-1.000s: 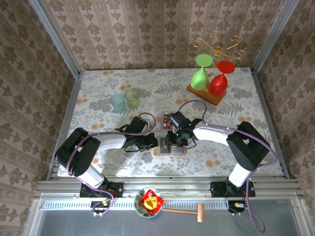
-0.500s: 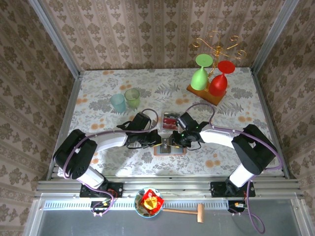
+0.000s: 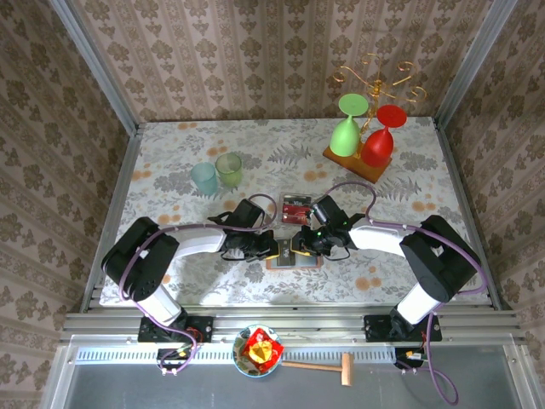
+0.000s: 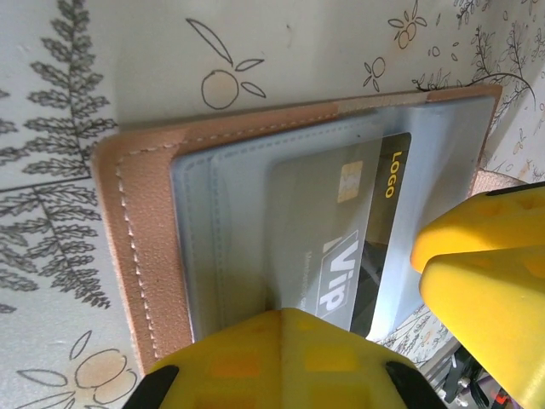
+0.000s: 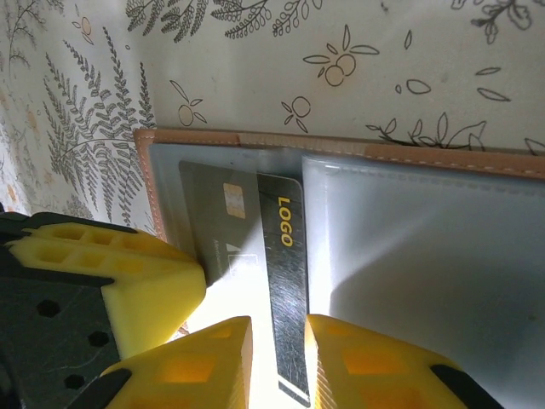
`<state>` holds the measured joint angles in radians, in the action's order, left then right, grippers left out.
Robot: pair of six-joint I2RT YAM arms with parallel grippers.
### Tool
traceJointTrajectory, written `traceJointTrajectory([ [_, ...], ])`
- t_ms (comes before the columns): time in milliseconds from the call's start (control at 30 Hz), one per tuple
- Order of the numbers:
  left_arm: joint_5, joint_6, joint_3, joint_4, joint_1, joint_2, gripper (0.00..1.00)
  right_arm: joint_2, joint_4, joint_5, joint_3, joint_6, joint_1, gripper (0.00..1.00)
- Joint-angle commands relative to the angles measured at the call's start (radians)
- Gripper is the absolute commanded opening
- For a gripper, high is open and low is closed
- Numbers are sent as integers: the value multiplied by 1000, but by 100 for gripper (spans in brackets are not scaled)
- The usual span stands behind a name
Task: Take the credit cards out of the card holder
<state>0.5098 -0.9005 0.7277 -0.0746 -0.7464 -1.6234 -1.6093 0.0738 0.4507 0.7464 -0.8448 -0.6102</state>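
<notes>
The right gripper's point(image 5: 279, 334) jaws have drawn in over the last second to a narrow gap. The free edge of a dark grey plastic card marked "VIP" and "LOGO" point(image 5: 286, 256) runs between them. Whether the pads actually bear on that edge I cannot tell. The left gripper's point(image 4: 281, 341) jaws are pressed together and rest on the near rim of the flat salmon-brown leather card holder with grey-blue pockets point(image 4: 128, 247), just beside the right jaws.

A second ago, in the top view, the right gripper was already at the card holder, partly hiding the small stack of red and dark plastic cards point(image 3: 295, 207). It has since turned a little over the open card holder. The stack now lies uncovered on the flowered tablecloth point(image 3: 170, 162), just beyond both sets of jaws. The left arm has shifted only slightly and keeps its hold-down.

My reading is that the right gripper has finished at the stack and is starting on the next card. The dark card is mostly inside its pocket, directly ahead of the right jaws, with only its "LOGO" strip exposed. The task is therefore partly done, and this card remains to be drawn out sideways, away from the left jaws.
</notes>
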Motion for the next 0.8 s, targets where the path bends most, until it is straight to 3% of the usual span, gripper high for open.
traceJointTrajectory([
  [0, -10, 27, 4, -22, -2, -20, 3, -12, -13, 20, -14, -11, 8, 23],
  [767, -9, 21, -10, -10, 1, -20, 3, -75, -132, 102, -43, -55, 12, 20],
])
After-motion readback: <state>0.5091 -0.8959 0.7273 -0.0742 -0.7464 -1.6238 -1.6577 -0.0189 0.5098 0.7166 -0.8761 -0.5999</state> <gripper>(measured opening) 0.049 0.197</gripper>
